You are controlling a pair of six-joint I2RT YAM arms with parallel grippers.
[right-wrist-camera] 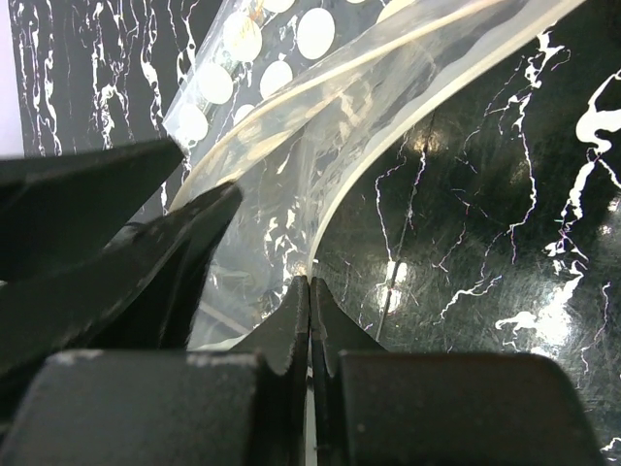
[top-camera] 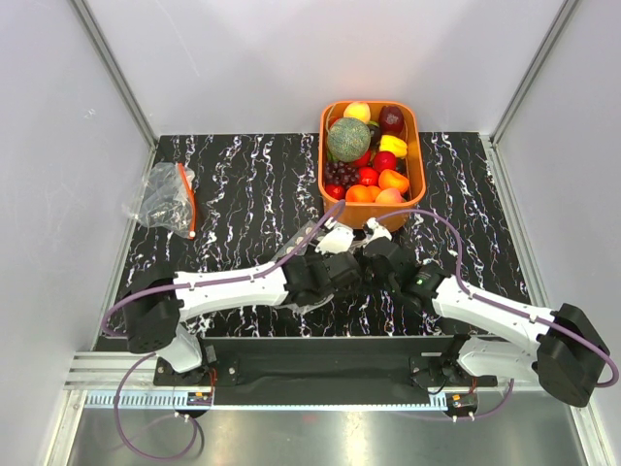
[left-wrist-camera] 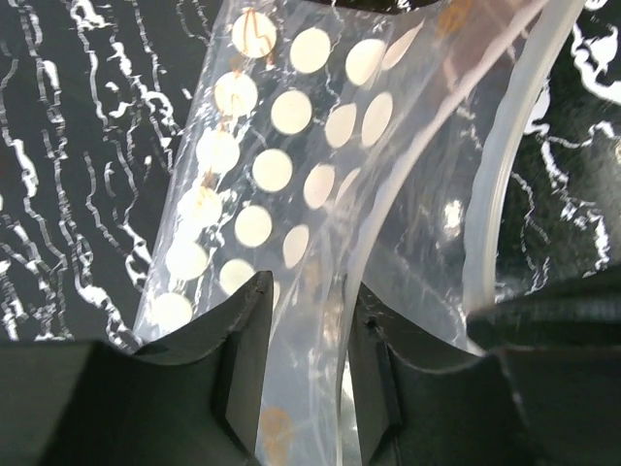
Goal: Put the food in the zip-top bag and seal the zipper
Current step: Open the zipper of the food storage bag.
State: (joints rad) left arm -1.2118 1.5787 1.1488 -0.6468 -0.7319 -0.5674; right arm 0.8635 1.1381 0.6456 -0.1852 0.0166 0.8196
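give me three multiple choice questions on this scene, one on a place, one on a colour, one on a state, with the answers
1. Where is the green netted round toy melon? A in the orange plastic basket; B on a shelf; C on the floor.
2. What colour are the round dots on the transparent plastic zip-top bag? A red; B white; C blue.
3. How do the jaws of the right gripper stand? A wide open; B shut on the bag's edge; C out of view.
Answers: 1 A, it sits within the basket's walls; 2 B, both wrist views show white dots; 3 B, its fingers meet on the clear film.
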